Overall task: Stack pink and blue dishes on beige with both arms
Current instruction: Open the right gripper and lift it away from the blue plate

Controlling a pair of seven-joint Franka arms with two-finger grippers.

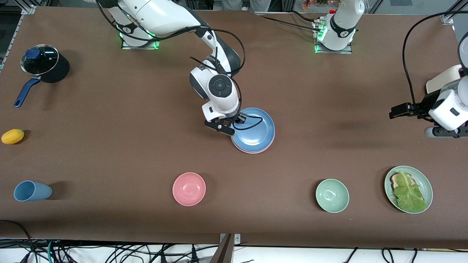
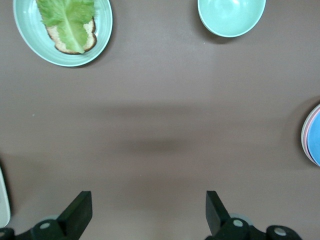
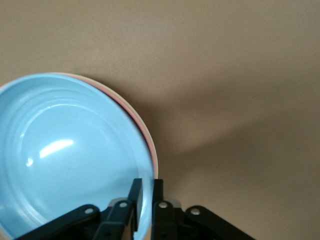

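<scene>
The blue plate (image 1: 254,130) lies on the pink plate (image 1: 252,151) at the table's middle, and a thin pink rim (image 3: 148,142) and the beige plate's rim show under it. My right gripper (image 1: 234,128) is shut on the blue plate's (image 3: 65,150) rim, one finger inside and one outside (image 3: 146,187). A pale tray (image 1: 440,78) sits at the left arm's end, mostly hidden by the left arm; a sliver of the tray shows in the left wrist view. My left gripper (image 1: 444,132) hangs open and empty (image 2: 149,212) over bare table beside it.
Near the front edge stand a blue cup (image 1: 32,191), a pink bowl (image 1: 189,189), a green bowl (image 1: 332,195) and a green plate with bread and lettuce (image 1: 408,189). A lidded pot (image 1: 42,64) and a lemon (image 1: 12,136) are at the right arm's end.
</scene>
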